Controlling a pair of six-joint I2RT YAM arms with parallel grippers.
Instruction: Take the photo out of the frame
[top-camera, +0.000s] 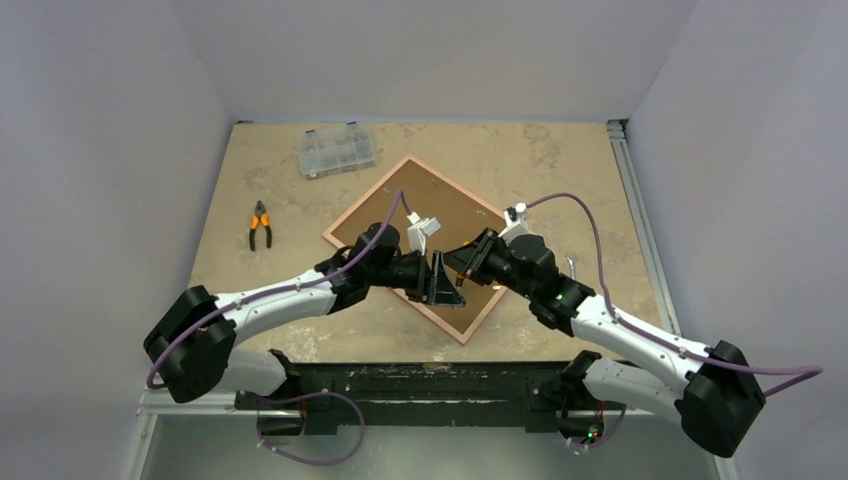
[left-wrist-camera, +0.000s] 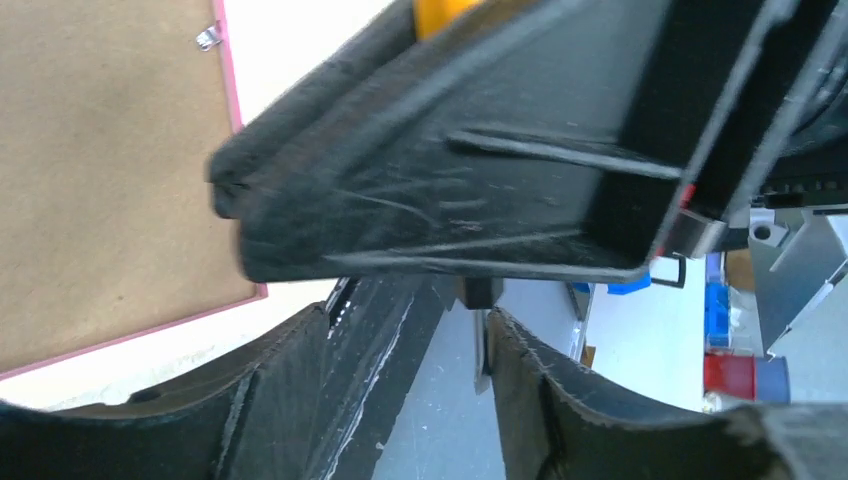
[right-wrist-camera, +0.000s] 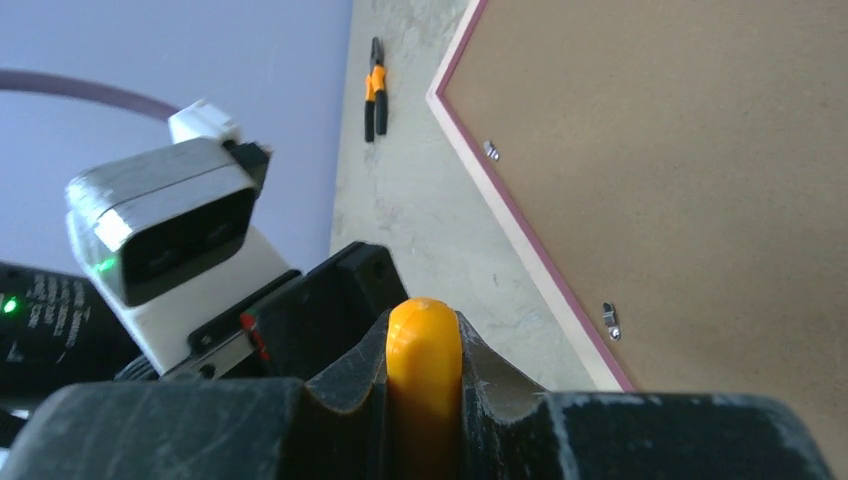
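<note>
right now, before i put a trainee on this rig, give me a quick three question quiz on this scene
1. True or false: the frame lies with its brown backing board facing up.
2. The right tool is shut on: A a pen, B an orange handle, C a cloth.
3. Name the item lying on the table to the frame's left, nearer the arms than the clear box.
Key: 1 true; 2 B; 3 the pliers.
</note>
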